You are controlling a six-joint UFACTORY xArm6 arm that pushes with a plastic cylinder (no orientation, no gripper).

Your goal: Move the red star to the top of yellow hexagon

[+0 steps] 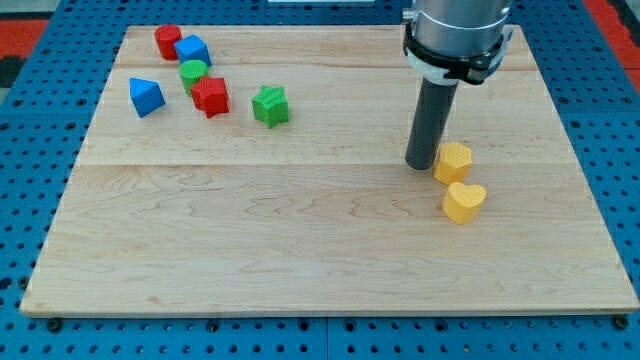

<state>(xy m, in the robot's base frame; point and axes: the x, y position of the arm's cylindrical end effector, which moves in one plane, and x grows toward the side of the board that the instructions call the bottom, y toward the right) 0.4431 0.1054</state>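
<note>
Looking at the board (330, 250), you see my tip (420, 165) down on the wood at the view's right, just left of the yellow hexagon (453, 160) and close enough that it seems to touch the block's left side. It is a plain rod with no jaws, so it grips nothing.

The red star (210, 96) sits well apart from me, in the cluster at the view's upper left. You will notice it is hemmed in there: a green block (193, 72), rounded in shape, touches its upper-left edge, and a blue block (192, 49) lies just above that one. A second red block (167, 41), whose shape you cannot quite make out, presses against the blue block's left side. A blue triangle-like block (146, 96) lies to the star's left, apart from it. A green star (270, 105) stands to the red star's right, near but not touching, on the line between the red star and the hexagon.

Just below the hexagon you find a yellow heart (464, 201), nearly touching it.

The board is pale planked wood with visible grain. It rests on a blue perforated surface (30, 130), and you can see red patches at the view's top corners.
</note>
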